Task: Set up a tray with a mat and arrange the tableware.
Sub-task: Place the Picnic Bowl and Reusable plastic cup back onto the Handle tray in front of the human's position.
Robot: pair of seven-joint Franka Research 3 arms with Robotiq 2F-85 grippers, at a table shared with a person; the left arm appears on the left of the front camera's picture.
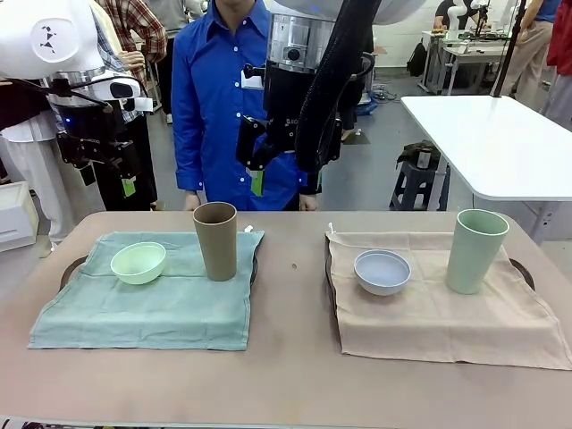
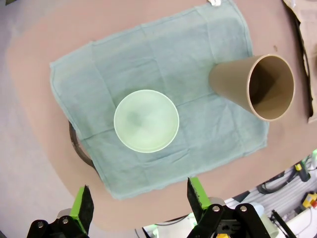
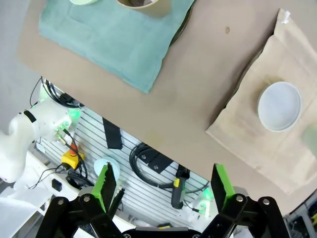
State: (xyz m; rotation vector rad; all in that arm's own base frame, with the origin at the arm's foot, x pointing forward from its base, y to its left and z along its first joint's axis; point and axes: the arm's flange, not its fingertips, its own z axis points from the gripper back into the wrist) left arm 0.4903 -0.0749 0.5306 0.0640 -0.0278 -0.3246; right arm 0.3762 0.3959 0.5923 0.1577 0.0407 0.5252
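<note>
Two mats on bench (image 1: 286, 375): teal mat (image 1: 152, 299) carrying mint bowl (image 1: 138, 263) and tan cup (image 1: 215, 239); beige mat (image 1: 447, 308) carrying white bowl (image 1: 382, 272) and pale green cup (image 1: 477, 250). Trays mostly hidden beneath, only dark rims peeking out. Left claw (image 2: 138, 206) and right claw (image 3: 162, 184) both raised, spread wide, empty.

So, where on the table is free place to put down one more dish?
Bare tabletop runs between the teal cloth mat and the beige cloth mat, and along the near edge. The teal mat's near half is free; its far half holds the mint green bowl and tan-brown cup. The white bowl and pale green cup crowd the beige mat's far half.
</note>
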